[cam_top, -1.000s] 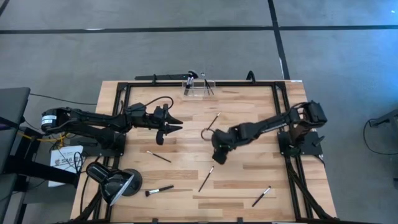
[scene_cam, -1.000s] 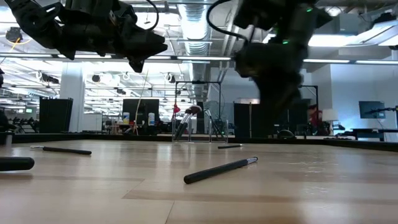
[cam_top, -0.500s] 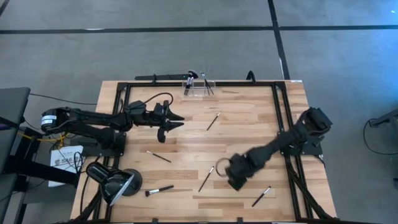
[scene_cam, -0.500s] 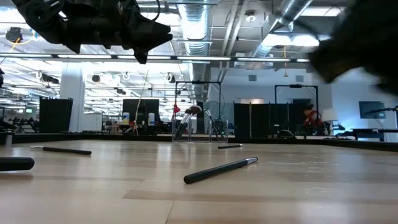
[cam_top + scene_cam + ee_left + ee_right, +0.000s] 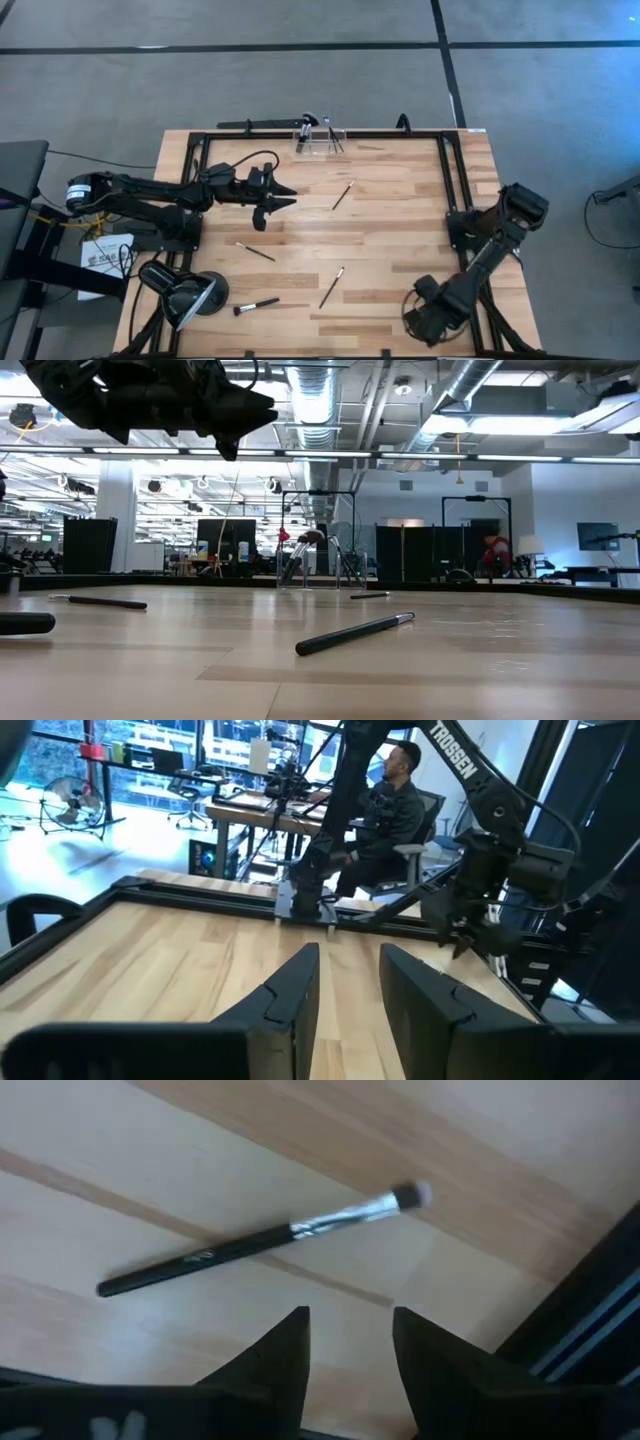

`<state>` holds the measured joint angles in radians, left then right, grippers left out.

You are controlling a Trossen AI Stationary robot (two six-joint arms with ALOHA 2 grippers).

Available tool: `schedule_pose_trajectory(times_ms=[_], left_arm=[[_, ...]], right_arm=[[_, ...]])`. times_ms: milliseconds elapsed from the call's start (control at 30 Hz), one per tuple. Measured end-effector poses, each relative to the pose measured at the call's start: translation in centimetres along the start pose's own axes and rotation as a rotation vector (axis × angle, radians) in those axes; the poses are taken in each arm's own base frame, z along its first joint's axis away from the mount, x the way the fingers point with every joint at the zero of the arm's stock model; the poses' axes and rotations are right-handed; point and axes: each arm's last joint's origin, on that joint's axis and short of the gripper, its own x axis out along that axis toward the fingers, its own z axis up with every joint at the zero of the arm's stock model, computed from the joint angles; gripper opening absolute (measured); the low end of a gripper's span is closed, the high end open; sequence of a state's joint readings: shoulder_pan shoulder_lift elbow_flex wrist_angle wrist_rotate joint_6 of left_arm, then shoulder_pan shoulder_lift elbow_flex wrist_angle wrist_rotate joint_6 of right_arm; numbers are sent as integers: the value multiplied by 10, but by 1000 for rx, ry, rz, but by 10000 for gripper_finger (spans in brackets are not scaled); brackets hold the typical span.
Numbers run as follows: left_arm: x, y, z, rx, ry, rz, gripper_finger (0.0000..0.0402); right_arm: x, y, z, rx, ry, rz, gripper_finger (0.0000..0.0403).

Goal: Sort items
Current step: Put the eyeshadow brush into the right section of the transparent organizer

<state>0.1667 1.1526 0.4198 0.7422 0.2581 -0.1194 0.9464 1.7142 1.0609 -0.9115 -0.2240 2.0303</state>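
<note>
Hovering right pincer [image 5: 348, 1342], fingers parted, over a brush [image 5: 262, 1240] on the table [image 5: 200, 1140]

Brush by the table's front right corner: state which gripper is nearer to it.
Right. The right gripper hangs just over that brush, open. The left gripper waits far across the table.

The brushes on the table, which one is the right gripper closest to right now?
The silver-ferruled brush at the table's near right corner, just ahead of the open right gripper. The other loose brushes lie farther left, toward the middle.
</note>
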Motion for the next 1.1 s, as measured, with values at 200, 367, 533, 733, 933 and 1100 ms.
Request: schedule_pose_trajectory(times_ms=[200,367,533,733,933,1100], left_arm=[[0,-1,1,-18,-8,-4,104],[0,-1,1,-18,-9,-2,104],[0,-1,1,-17,-12,-2,104],[0,-1,1,-17,-14,-3,104],[0,-1,1,-17,-14,-3,104],[0,-1,2,-15,-19,-3,104]], right_arm=[[3,-8,-5,57,-122,8,166],[2,-5,1,114,-131,19,166],[0,-3,7,162,-135,16,158],[0,0,8,250,-118,42,146],[0,3,6,275,-98,69,139],[2,2,7,281,-111,49,142]])
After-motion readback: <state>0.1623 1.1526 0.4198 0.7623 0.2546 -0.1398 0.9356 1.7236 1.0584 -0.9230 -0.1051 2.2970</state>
